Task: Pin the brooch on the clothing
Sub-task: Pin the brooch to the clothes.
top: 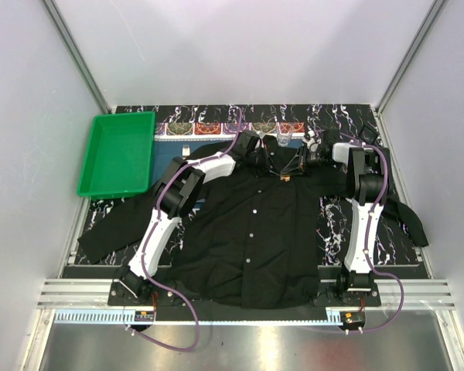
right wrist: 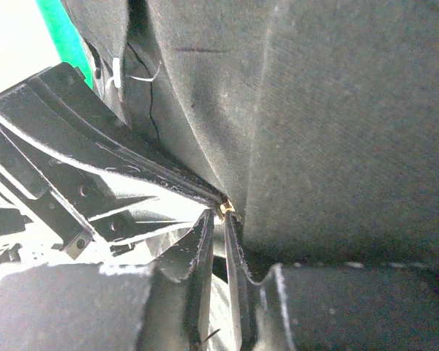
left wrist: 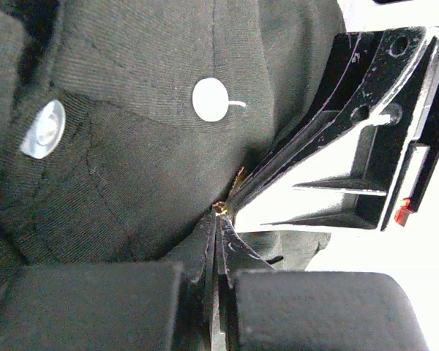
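The black shirt (top: 247, 239) lies spread flat on the table, collar at the far side. Both arms meet just below the collar. The tiny golden brooch (top: 284, 178) sits between their tips, against the cloth. In the left wrist view my left gripper (left wrist: 219, 213) is shut, its tips touching the brooch (left wrist: 221, 208) beside the shirt (left wrist: 132, 161). Whether it pinches the brooch I cannot tell. In the right wrist view my right gripper (right wrist: 225, 216) stands a slit apart, nipping the brooch (right wrist: 227, 209) at its very tips, hard against the shirt (right wrist: 336, 131).
A green tray (top: 117, 154) stands at the back left. A patterned placemat (top: 209, 126) lies behind the collar on the marbled black mat (top: 332, 116). Two white buttons (left wrist: 209, 99) show close to the left fingers. The shirt's sleeves reach both table sides.
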You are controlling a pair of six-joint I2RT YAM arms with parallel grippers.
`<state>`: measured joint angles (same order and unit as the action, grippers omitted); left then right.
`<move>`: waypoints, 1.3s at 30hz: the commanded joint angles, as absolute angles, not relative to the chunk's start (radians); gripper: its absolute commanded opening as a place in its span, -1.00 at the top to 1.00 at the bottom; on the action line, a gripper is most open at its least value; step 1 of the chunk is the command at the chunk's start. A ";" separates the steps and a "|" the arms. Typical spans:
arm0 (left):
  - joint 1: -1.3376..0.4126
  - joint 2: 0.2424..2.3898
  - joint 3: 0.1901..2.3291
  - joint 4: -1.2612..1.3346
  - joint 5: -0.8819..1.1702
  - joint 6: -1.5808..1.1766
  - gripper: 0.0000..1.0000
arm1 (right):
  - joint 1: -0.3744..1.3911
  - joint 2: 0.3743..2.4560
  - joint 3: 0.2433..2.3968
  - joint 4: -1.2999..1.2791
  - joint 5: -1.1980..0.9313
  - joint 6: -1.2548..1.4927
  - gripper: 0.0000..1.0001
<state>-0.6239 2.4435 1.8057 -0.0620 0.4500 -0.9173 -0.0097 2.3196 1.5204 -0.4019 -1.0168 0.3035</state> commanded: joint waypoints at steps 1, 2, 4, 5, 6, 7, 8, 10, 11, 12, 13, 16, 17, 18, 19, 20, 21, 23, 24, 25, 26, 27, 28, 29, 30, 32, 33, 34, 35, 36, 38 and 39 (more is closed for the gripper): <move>-0.612 2.454 1.786 -0.109 0.426 -0.920 1.00 | -0.034 2.293 1.511 -0.330 -0.939 0.290 0.62; -0.612 2.456 1.787 -0.110 0.426 -0.919 1.00 | -0.037 2.295 1.511 -0.334 -0.943 0.287 0.61; -0.612 2.456 1.789 -0.110 0.425 -0.922 1.00 | -0.048 2.295 1.506 -0.342 -0.959 0.261 0.59; -0.612 2.456 1.789 -0.110 0.426 -0.920 1.00 | -0.052 2.293 1.500 -0.341 -0.963 0.258 0.59; -0.612 2.456 1.789 -0.112 0.426 -0.922 1.00 | -0.057 2.295 1.499 -0.325 -0.971 0.262 0.59; -0.612 2.456 1.789 -0.112 0.425 -0.922 1.00 | -0.057 2.296 1.500 -0.328 -0.969 0.265 0.59; -0.612 2.456 1.789 -0.110 0.423 -0.922 1.00 | -0.057 2.299 1.506 -0.327 -0.969 0.268 0.60; -0.612 2.457 1.789 -0.112 0.425 -0.920 1.00 | -0.057 2.304 1.511 -0.325 -0.971 0.268 0.59; -0.612 2.456 1.787 -0.110 0.425 -0.920 1.00 | -0.057 2.306 1.512 -0.325 -0.969 0.270 0.59; -0.612 2.456 1.787 -0.112 0.426 -0.920 1.00 | -0.057 2.306 1.513 -0.324 -0.966 0.271 0.58; -0.614 2.456 1.787 -0.112 0.423 -0.922 1.00 | -0.057 2.307 1.513 -0.328 -0.965 0.267 0.59; -0.614 2.454 1.784 -0.110 0.423 -0.920 1.00 | -0.057 2.301 1.508 -0.328 -0.983 0.265 0.57; -0.614 2.453 1.784 -0.112 0.420 -0.919 1.00 | -0.058 2.298 1.505 -0.327 -0.988 0.268 0.58; -0.614 2.451 1.781 -0.110 0.422 -0.920 1.00 | -0.058 2.286 1.505 -0.330 -0.999 0.270 0.57; -0.614 2.451 1.781 -0.113 0.419 -0.919 1.00 | -0.058 2.278 1.511 -0.336 -1.024 0.264 0.56; -0.614 2.448 1.778 -0.114 0.417 -0.917 1.00 | -0.064 2.269 1.512 -0.345 -1.035 0.252 0.54; -0.614 2.448 1.776 -0.114 0.417 -0.917 1.00 | -0.069 2.251 1.516 -0.376 -1.045 0.235 0.53; -0.614 2.447 1.776 -0.115 0.414 -0.917 1.00 | -0.081 2.238 1.532 -0.416 -1.060 0.175 0.49; -0.614 2.447 1.775 -0.115 0.416 -0.917 1.00 | -0.083 2.235 1.542 -0.476 -1.071 0.138 0.48; -0.614 2.447 1.775 -0.115 0.416 -0.917 1.00 | -0.084 2.233 1.569 -0.512 -1.074 0.115 0.47; -0.614 2.448 1.775 -0.115 0.417 -0.917 1.00 | -0.083 2.230 1.575 -0.549 -1.077 0.101 0.46; -0.614 2.447 1.775 -0.117 0.416 -0.914 1.00 | -0.083 2.217 1.574 -0.549 -1.087 0.112 0.41; -0.614 2.448 1.775 -0.117 0.416 -0.917 1.00 | -0.083 2.212 1.572 -0.551 -1.095 0.123 0.37; -0.614 2.447 1.776 -0.117 0.416 -0.917 1.00 | -0.083 2.210 1.572 -0.551 -1.103 0.136 0.33; -0.614 2.447 1.775 -0.117 0.416 -0.917 1.00 | -0.083 2.212 1.572 -0.549 -1.112 0.164 0.30; -0.614 2.447 1.775 -0.117 0.414 -0.916 1.00 | -0.083 2.214 1.571 -0.545 -1.118 0.179 0.30; -0.614 2.447 1.775 -0.118 0.416 -0.917 1.00 | -0.081 2.220 1.571 -0.537 -1.120 0.207 0.29; -0.614 2.448 1.776 -0.117 0.416 -0.916 1.00 | -0.081 2.227 1.577 -0.535 -1.127 0.219 0.31; -0.614 2.447 1.776 -0.118 0.416 -0.917 1.00 | -0.080 2.236 1.580 -0.532 -1.134 0.232 0.32; -0.614 2.448 1.776 -0.117 0.416 -0.916 1.00 | -0.080 2.253 1.589 -0.529 -1.141 0.259 0.32; -0.614 2.448 1.775 -0.117 0.416 -0.916 1.00 | -0.074 2.269 1.600 -0.528 -1.144 0.279 0.34; -0.614 2.447 1.775 -0.117 0.416 -0.916 1.00 | -0.072 2.279 1.603 -0.525 -1.137 0.299 0.35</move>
<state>-0.6235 2.4435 1.8038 -0.0597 0.4503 -0.9215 -0.0803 2.2734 1.5501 -0.5217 -1.1000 0.2272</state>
